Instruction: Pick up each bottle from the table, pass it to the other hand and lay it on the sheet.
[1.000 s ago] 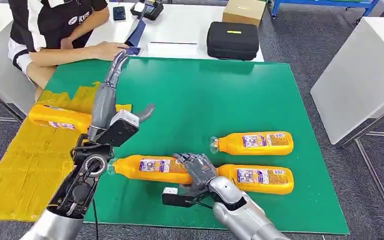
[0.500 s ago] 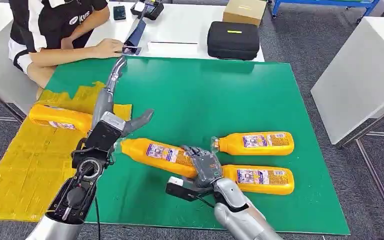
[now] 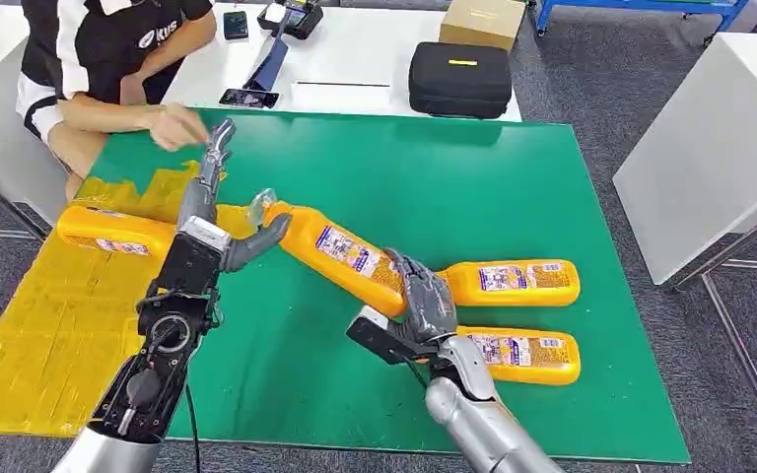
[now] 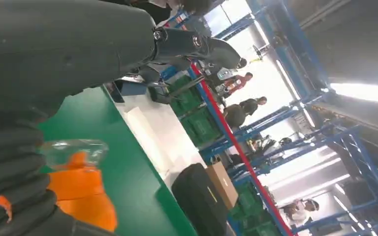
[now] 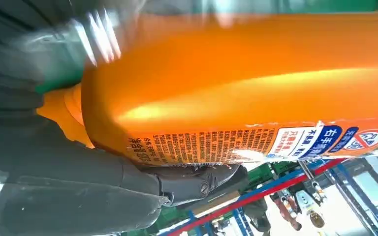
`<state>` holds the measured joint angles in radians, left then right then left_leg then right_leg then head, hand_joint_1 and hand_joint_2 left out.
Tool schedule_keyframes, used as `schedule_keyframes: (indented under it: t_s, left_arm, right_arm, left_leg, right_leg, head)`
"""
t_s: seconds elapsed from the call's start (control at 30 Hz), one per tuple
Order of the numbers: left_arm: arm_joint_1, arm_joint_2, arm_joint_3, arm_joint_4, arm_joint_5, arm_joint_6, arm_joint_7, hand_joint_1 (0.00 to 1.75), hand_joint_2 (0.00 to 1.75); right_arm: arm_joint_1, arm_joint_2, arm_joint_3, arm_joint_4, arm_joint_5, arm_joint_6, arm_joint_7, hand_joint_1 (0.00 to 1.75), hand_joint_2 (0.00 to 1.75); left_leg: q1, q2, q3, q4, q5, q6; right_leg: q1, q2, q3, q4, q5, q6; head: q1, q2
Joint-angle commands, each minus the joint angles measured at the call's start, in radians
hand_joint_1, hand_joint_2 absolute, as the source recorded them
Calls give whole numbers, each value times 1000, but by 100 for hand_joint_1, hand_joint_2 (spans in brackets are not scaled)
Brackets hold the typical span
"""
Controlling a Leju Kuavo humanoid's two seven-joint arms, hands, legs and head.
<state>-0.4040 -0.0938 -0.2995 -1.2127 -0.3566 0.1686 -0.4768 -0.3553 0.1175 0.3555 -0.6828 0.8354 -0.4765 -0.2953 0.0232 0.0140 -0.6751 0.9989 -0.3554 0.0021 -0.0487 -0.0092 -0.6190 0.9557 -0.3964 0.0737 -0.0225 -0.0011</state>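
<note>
Gripped near its base by the right hand [image 3: 424, 301], the stiff, likely slick bottle [image 3: 340, 248] is best taken mid-body by the spread left hand [image 3: 225, 232].

Right hand [image 3: 422, 304]: fingers wrapped around a raised bottle's base.
Left hand [image 3: 219, 225]: fingers spread, thumb beside the bottle's cap.

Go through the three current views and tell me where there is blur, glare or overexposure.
Head view: evenly lit and sharp, except the person's hand, which is motion-blurred. Left wrist view: the bright hall behind is blown out, and the left hand is close and dark. Right wrist view: the held bottle carries a glare streak, and its near end is smeared.
</note>
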Motion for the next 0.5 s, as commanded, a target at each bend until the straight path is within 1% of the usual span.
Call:
schedule_keyframes:
  t_s: [0.03, 0.07, 0.1, 0.17, 0.2, 0.27, 0.3, 0.37, 0.4, 0.5]
  left_arm:
    - [3, -43, 175, 70, 411, -215, 81, 0, 175]
    - [4, -47, 213, 80, 555, -290, 126, 0, 175]
    - [2, -44, 229, 98, 635, -297, 157, 0, 175]
    - [-6, -35, 244, 139, 768, -318, 206, 0, 175]
    - [-10, -29, 243, 159, 818, -333, 226, 0, 175]
    - [-13, -23, 237, 172, 828, -334, 220, 0, 175]
    - [-13, -23, 237, 172, 828, -334, 220, 0, 175]
    - [-13, -24, 233, 172, 828, -333, 219, 0, 175]
    - [-13, -24, 233, 172, 828, -333, 219, 0, 175]
    - [-12, -22, 226, 166, 832, -330, 216, 0, 175]
  right_arm:
    - [-37, 46, -136, 32, -192, -45, -101, 175, 175]
    - [-38, 52, -159, 23, -253, -13, -130, 175, 175]
    - [-39, 53, -167, 18, -283, -22, -146, 175, 175]
    - [-34, 55, -185, -8, -357, -11, -171, 175, 175]
    - [-31, 54, -186, -17, -378, -15, -182, 175, 175]
    - [-32, 52, -181, -21, -383, -15, -180, 175, 175]
    - [-32, 52, -181, -21, -383, -15, -180, 175, 175]
    - [-31, 52, -179, -20, -384, -16, -180, 175, 175]
    - [-31, 52, -179, -20, -384, -16, -180, 175, 175]
    - [-31, 51, -174, -18, -388, -19, -181, 175, 175]
  left_leg:
    - [0, 2, 7, 1, -4, 1]
    - [0, 1, 4, 0, -2, 0]
    - [0, 1, 7, 1, -4, 1]
    - [-1, 2, 5, 0, -2, 1]
    - [-1, 1, 7, 0, -3, 1]
    - [-1, 1, 3, -1, -1, 0]
    - [0, 1, 7, 0, -3, 1]
    - [0, 0, 3, 0, -1, 0]
    - [0, 0, 7, 1, -4, 1]
    - [0, 0, 4, 0, -2, 1]
  right_leg:
    - [0, 3, 5, 1, -3, -6]
    - [0, 2, 3, 0, -1, -4]
    - [0, 3, 6, 1, -3, -6]
    - [0, 3, 3, 0, -1, -4]
    - [0, 3, 5, 1, -3, -6]
    - [0, 2, 2, 0, -1, -3]
    - [0, 3, 5, 1, -2, -6]
    - [0, 1, 2, 0, -1, -4]
    - [1, 1, 5, 1, -3, -6]
    - [0, 1, 2, 0, -1, -4]
  head:
    - [0, 0]
    - [0, 0]
    - [0, 0]
    - [0, 0]
    - [0, 0]
    - [0, 0]
    - [0, 0]
    - [0, 0]
    - [0, 0]
    - [0, 0]
